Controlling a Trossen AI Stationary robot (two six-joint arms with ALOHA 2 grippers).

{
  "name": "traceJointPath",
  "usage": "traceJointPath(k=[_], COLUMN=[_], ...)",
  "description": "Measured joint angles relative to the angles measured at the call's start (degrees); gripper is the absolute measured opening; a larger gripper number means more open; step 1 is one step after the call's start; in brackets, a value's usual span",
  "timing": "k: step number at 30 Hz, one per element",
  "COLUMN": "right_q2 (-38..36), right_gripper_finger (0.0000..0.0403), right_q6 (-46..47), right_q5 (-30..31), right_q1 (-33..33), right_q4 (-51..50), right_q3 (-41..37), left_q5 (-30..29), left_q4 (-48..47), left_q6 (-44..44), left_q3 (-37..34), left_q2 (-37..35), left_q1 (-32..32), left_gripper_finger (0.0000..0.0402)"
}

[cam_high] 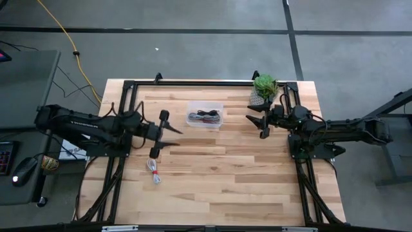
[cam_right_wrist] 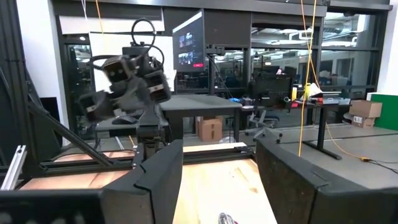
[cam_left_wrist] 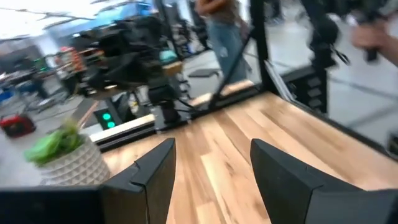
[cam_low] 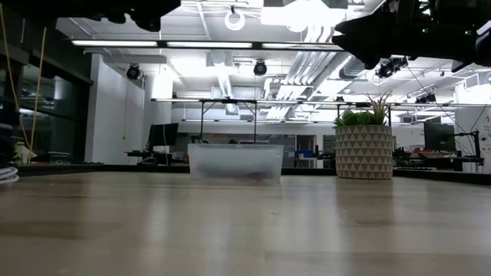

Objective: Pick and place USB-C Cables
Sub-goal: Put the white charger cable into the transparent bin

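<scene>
Left pincer (cam_high: 168, 138) raised above the tabletop (cam_high: 225, 187), fingers apart, empty, just beside the clear plastic bin (cam_high: 205, 115). White-and-red USB-C cable (cam_high: 153, 171) flat on the wood near this pincer, toward the front edge. Dark cable bundles (cam_high: 205, 116) inside the bin. Right pincer (cam_high: 256, 114) likewise lifted, fingers spread, holding nothing, close by the potted plant (cam_high: 264, 87) at the far edge. Both arms reaching inward from opposite sides, the bin between them.

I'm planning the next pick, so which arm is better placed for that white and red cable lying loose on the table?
Left. The left gripper hangs open near the white and red cable; the right gripper is across the table.
</scene>
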Motion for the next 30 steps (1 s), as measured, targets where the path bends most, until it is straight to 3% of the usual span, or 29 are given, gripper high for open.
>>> traceJointPath(k=[4, 8, 14, 22, 27, 30], right_q2=[0.00, 0.00, 0.04, 0.04, 0.04, 0.04], right_gripper_finger=[0.0195, 0.0195, 0.0195, 0.0195, 0.0195, 0.0195], right_q6=[0.00, 0.00, 0.18, 2.33, 3.00, 3.02], right_q5=[0.00, 0.00, 0.01, 0.02, 0.03, 0.02], right_q1=[0.00, 0.00, 0.00, 0.00, 0.00, 0.00], right_q4=[0.00, -0.01, -0.28, -1.92, -3.23, -3.29], right_q3=[0.00, 0.00, 0.00, 0.02, 0.02, 0.02], left_q5=[0.00, -0.31, -8.02, -24.06, -24.58, -21.63], left_q4=[-5.67, -18.68, -35.05, -52.78, -57.53, -57.98], left_q6=[3.97, 2.33, -2.20, -6.22, -13.91, -16.37], left_q3=[0.19, 3.86, 10.84, 18.99, 21.32, 21.40], left_q2=[0.00, 0.36, 4.49, 17.17, 26.78, 31.58], left_q1=[-3.46, -7.54, -18.57, -35.45, -41.06, -42.76], left_gripper_finger=[0.0188, 0.0188, 0.0188, 0.0188, 0.0188, 0.0188])
